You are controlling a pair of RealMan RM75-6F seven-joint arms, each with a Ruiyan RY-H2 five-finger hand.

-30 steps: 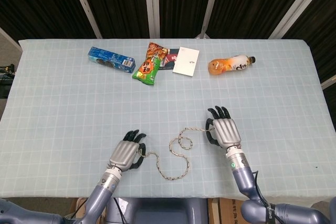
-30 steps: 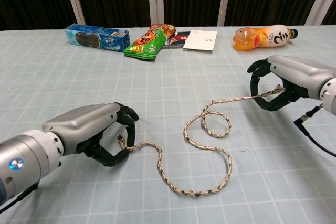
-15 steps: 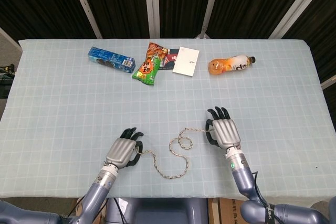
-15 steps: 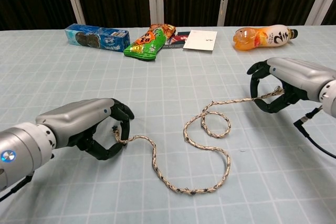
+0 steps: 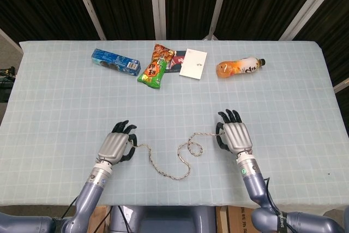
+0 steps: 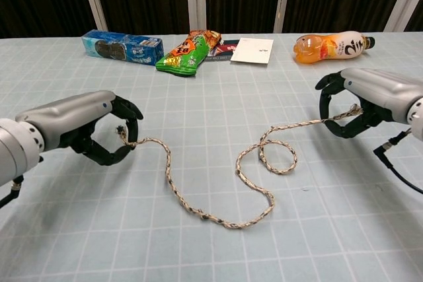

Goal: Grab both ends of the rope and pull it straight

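A speckled beige rope [image 5: 173, 160] [image 6: 218, 183] lies slack on the table's near middle, with one small loop [image 6: 277, 156] toward its right part. My left hand [image 5: 116, 147] [image 6: 76, 123] pinches the rope's left end, fingers curled around it. The rope's right end is pinched in my right hand [image 5: 235, 136] [image 6: 370, 97], and that stretch runs fairly taut to the loop. Both hands sit just above the tablecloth.
Along the far side lie a blue biscuit pack [image 5: 115, 62], a green snack bag [image 5: 154, 67], a white card [image 5: 193, 63] over a dark packet, and an orange drink bottle [image 5: 239, 67] on its side. The table's near edge is close behind both wrists.
My left hand has moved left and a bit away from me, dragging the rope's left end along and opening out its curve. The right hand shifted slightly to the right.
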